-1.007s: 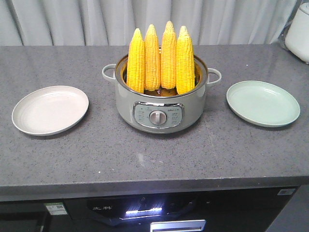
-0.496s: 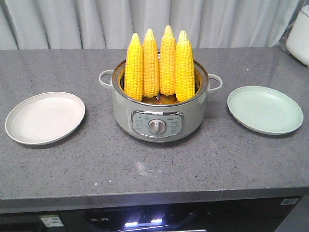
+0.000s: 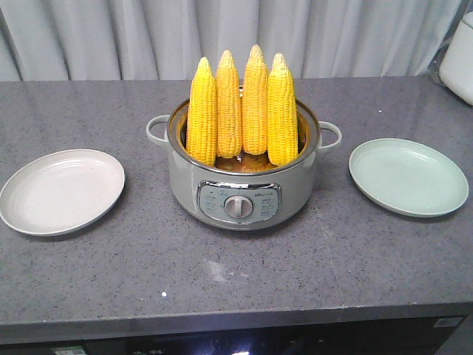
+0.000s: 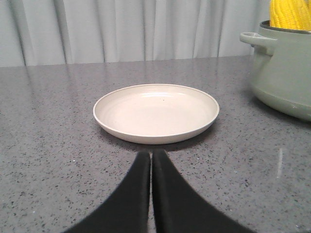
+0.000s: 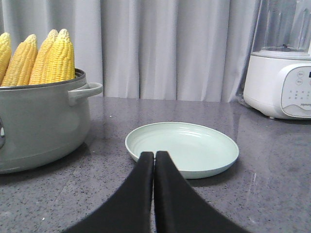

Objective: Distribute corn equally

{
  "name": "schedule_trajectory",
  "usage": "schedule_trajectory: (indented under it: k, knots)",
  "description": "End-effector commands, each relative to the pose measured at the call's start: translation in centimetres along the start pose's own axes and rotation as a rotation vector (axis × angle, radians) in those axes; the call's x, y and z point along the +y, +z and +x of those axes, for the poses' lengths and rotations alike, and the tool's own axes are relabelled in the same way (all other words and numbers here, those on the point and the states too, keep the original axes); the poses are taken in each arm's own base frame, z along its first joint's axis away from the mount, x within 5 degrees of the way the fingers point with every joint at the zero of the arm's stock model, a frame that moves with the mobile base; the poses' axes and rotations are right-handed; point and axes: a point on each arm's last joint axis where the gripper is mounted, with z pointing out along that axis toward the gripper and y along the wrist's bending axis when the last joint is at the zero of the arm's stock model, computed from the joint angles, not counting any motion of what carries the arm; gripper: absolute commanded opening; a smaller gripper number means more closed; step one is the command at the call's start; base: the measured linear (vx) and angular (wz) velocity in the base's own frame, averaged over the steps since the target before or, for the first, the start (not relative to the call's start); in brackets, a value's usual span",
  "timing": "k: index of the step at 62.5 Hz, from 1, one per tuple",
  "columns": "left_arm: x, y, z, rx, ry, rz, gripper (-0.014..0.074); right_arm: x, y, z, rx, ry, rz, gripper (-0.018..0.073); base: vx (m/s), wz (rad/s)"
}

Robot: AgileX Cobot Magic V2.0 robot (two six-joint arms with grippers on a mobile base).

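So nothing is shared out yet: all four corn cobs (image 3: pixel 240 111) stand upright in the pot (image 3: pixel 244 194), with a beige plate (image 3: pixel 63 191) left of it and a green plate (image 3: pixel 408 176) right. My left end effector (image 4: pixel 150 155) and right end effector (image 5: pixel 154 155) are both pressed together, so next I'd spread one and reach for a cob.

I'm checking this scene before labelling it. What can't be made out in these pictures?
- Lower ends of the corn: front view, hidden inside the pot.
- Panel labels: front view, too small to read.
- White appliance: front view, cut off by the right edge; right wrist view, top cut off.
- Left hand and right hand: wrist views show only closed fingertips; arms unseen.
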Motion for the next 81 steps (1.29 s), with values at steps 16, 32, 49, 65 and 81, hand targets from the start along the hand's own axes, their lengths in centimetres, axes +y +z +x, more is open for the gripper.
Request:
schedule_trajectory:
  k: [16, 32, 49, 65, 81]
  knots:
    - [0.04, -0.14, -0.68, -0.092, -0.013, -0.004, -0.0007, -0.01, -0.03, -0.39, -0.067, -0.020, 0.004, -0.0004, 0.04, -0.01]
    - [0.04, -0.14, -0.68, -0.092, -0.013, -0.004, -0.0007, -0.01, -0.03, -0.40, -0.068, -0.020, 0.004, -0.0004, 0.03, 0.00]
    - [0.04, -0.14, -0.68, -0.092, -0.013, -0.004, -0.0007, -0.01, -0.03, -0.40, -0.068, -0.020, 0.004, -0.0004, 0.02, 0.01]
    - [0.04, -0.14, -0.68, -0.092, -0.013, -0.004, -0.0007, -0.01, -0.03, -0.40, -0.068, -0.020, 0.004, -0.0004, 0.02, 0.01]
    - [0.04, -0.14, -0.68, -0.092, -0.013, -0.004, -0.0007, -0.01, -0.03, -0.40, -0.068, -0.020, 0.004, -0.0004, 0.01, 0.02]
